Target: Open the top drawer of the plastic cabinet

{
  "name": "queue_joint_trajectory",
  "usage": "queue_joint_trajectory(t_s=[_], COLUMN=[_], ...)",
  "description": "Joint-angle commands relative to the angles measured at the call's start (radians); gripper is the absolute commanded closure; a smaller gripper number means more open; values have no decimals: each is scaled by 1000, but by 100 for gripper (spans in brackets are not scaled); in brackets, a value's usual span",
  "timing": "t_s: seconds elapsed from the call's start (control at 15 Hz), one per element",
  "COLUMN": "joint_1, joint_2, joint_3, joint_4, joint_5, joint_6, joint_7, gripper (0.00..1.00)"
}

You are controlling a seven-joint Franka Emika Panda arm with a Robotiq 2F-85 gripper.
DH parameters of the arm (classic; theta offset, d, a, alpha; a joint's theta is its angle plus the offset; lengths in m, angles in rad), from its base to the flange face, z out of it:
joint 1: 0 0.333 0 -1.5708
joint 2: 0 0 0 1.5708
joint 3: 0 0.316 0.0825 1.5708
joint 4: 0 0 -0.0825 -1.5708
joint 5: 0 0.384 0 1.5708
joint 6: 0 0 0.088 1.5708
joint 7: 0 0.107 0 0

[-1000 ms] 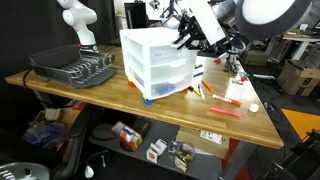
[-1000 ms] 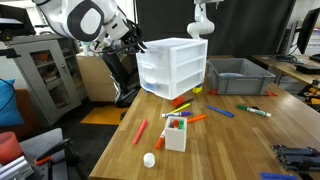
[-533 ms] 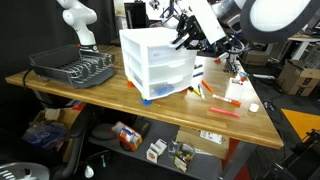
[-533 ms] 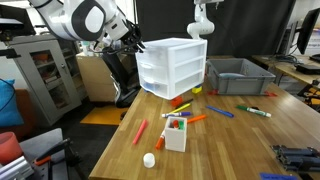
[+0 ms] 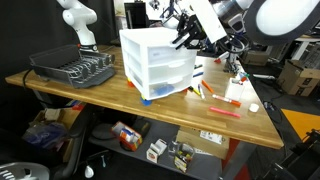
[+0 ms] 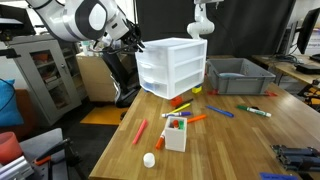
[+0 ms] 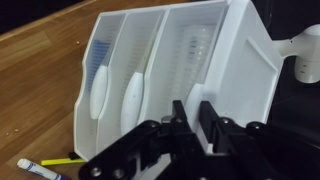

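A white plastic cabinet [image 5: 155,62] with three drawers stands on the wooden table; it shows in both exterior views [image 6: 172,66] and fills the wrist view [image 7: 200,60]. All drawers look shut. My gripper [image 7: 193,125] is at the front of the top drawer [image 6: 158,52]. Its black fingers are closed to a narrow gap with the white top drawer handle between them. In the exterior views the gripper [image 5: 190,40] [image 6: 137,45] sits against the cabinet's upper front edge. The two lower handles [image 7: 130,95] are free.
A black dish rack [image 5: 75,68] stands beside the cabinet and a grey bin [image 6: 238,76] behind it. Loose markers [image 6: 200,118], a small white box of markers [image 6: 175,134] and a white cap [image 6: 149,159] lie in front. A second white arm [image 6: 202,20] stands behind.
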Motion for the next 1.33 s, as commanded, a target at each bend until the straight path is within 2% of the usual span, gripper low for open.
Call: queue_joint_trajectory(t_s=[0.0, 0.53, 1.27], joint_1=[-42, -111, -302], joint_2=[-24, -25, 9], joint_3=[35, 95, 234], joint_4=[-4, -10, 19], joint_5=[-62, -219, -489], joint_6=[0, 0, 0], joint_7=[59, 196, 409], gripper=[95, 95, 95])
